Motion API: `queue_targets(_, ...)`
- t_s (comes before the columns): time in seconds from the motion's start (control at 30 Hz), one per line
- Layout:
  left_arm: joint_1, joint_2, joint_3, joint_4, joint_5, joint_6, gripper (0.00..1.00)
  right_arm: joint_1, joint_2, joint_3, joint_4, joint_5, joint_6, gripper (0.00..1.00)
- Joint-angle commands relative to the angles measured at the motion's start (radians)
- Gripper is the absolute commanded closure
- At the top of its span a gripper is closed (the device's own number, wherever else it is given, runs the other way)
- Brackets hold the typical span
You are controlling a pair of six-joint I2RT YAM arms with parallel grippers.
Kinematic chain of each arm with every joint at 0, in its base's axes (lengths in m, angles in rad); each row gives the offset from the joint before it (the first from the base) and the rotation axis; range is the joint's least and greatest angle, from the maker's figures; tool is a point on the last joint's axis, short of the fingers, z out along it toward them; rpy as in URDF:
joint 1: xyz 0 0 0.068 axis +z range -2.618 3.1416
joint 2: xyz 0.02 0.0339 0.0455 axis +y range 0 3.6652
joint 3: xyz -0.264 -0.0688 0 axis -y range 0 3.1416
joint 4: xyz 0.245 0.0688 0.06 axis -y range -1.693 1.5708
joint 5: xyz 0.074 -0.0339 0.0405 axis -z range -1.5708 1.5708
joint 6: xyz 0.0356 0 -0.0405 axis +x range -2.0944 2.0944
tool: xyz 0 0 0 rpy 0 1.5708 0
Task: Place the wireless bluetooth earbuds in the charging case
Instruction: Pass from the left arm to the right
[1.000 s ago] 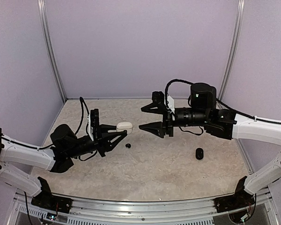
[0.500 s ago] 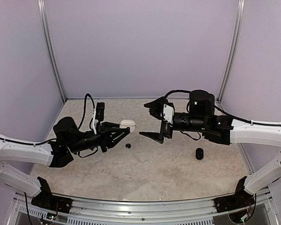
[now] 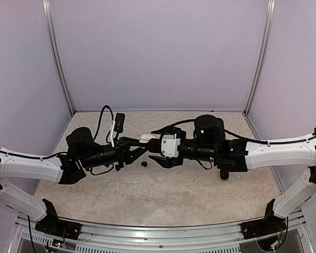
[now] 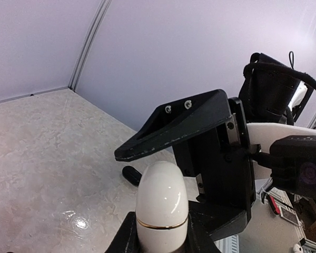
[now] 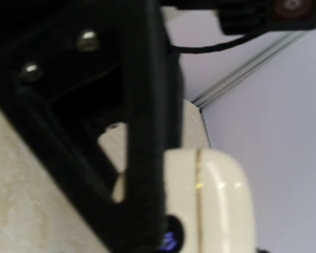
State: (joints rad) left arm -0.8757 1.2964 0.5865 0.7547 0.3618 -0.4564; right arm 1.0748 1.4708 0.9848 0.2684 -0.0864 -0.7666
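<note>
My left gripper [image 3: 139,143] is shut on the charging case [image 3: 146,137], a white egg-shaped shell with a thin gold seam, closed. It stands between the fingers in the left wrist view [image 4: 162,203]. My right gripper [image 3: 150,145] is open and faces the left one, one finger [image 4: 174,124] just above the case's tip and the other below it. The right wrist view shows the case [image 5: 216,200] close against one black finger [image 5: 142,158]. One tiny black earbud [image 3: 144,164] lies on the table just in front of both grippers. I see another under the left gripper.
A black pebble-shaped object [image 3: 224,174] lies on the table at the right, partly under the right arm. A small dark thing [image 4: 130,175] shows on the table beyond the case. Lilac walls enclose the marbled table [image 3: 163,195].
Both arms have moved toward the middle. The right gripper has rolled and come to straddle the tip of the case in the left gripper, its jaws widening then narrowing.
</note>
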Motion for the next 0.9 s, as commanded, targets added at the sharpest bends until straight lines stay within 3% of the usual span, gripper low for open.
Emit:
queue_targets(0.0,0.0,0.013,0.026,0.007,-0.004,-0.02,1.0,0.012,0.016,0.017,0.075,0.047,-0.032,0.28)
queue_targets(0.2,-0.002,0.014,0.025,-0.004,-0.021,-0.024,1.0,0.023,0.033,0.013,0.094,0.101,-0.083,0.43)
queue_targets(0.4,-0.003,0.043,0.055,-0.035,-0.018,-0.03,1.0,0.032,0.043,0.006,0.109,0.121,-0.108,0.47)
queue_targets(0.57,-0.007,0.057,0.065,-0.05,-0.038,-0.019,1.0,0.033,0.04,0.025,0.081,0.117,-0.08,0.62)
queue_targets(0.6,-0.007,0.057,0.067,-0.053,-0.045,-0.016,0.97,0.033,0.038,0.025,0.078,0.118,-0.074,0.63)
queue_targets(0.87,0.005,0.01,0.051,-0.061,-0.093,0.031,0.44,-0.015,0.021,0.017,0.029,0.113,0.07,0.7)
